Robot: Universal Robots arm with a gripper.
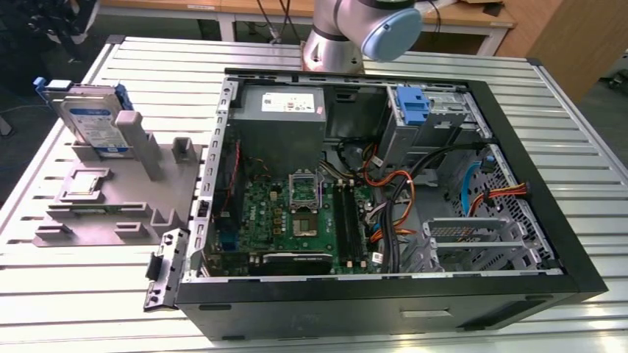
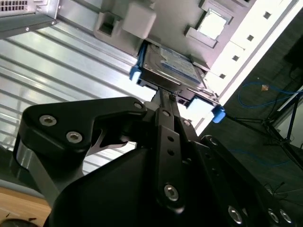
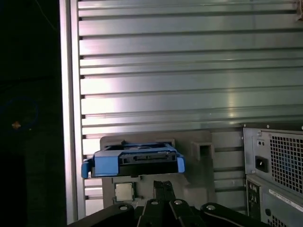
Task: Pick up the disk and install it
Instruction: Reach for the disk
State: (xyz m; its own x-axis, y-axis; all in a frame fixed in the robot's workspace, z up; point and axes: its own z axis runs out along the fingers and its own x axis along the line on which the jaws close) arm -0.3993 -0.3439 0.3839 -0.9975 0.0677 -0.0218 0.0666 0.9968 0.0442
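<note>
Disk stands on edge in the grey holder block on the counter, just off the open PC case at the exterior view's left, and we see the claw pressed together in the second wrist view.

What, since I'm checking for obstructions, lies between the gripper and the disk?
Nothing: in the second wrist view the gripper points straight at the disk, with no object between them.

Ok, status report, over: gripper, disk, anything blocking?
Gripper shut, empty, apart from the disk. Disk standing in grey holder block, outside the computer case. Nothing between them.
</note>
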